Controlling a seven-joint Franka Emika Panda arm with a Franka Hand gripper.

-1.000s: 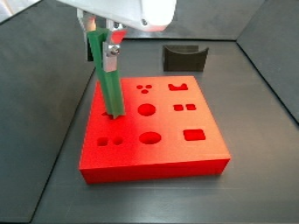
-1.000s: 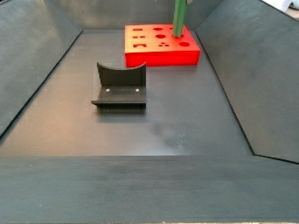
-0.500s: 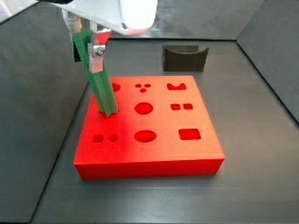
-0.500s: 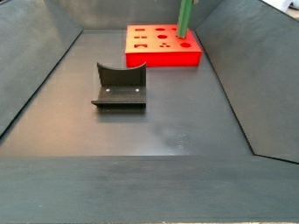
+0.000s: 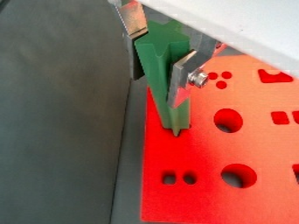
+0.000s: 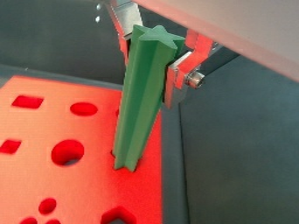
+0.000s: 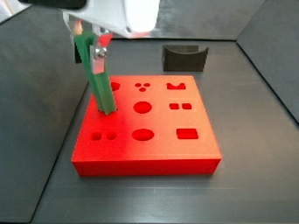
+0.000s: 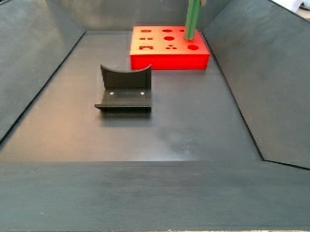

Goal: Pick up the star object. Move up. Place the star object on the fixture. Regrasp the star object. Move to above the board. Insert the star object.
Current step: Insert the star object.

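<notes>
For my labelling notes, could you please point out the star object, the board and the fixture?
star object [image 7: 101, 87], side view, mid shaft below the gripper [image 7: 91, 45].
board [image 7: 158, 147], side view, bare top.
fixture [image 8: 123, 91], side view, base plate.

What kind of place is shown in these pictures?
Probably a robot test cell for peg-insertion trials, not a home or shop. Dark grey walls enclose a bare floor; a red board with shaped holes and a fixture stand on it, while the gripper holds a green star object upright over the board.

One star object [image 7: 101, 87], one board [image 7: 146, 144], one fixture [image 8: 123, 88], one gripper [image 7: 91, 44]
</notes>
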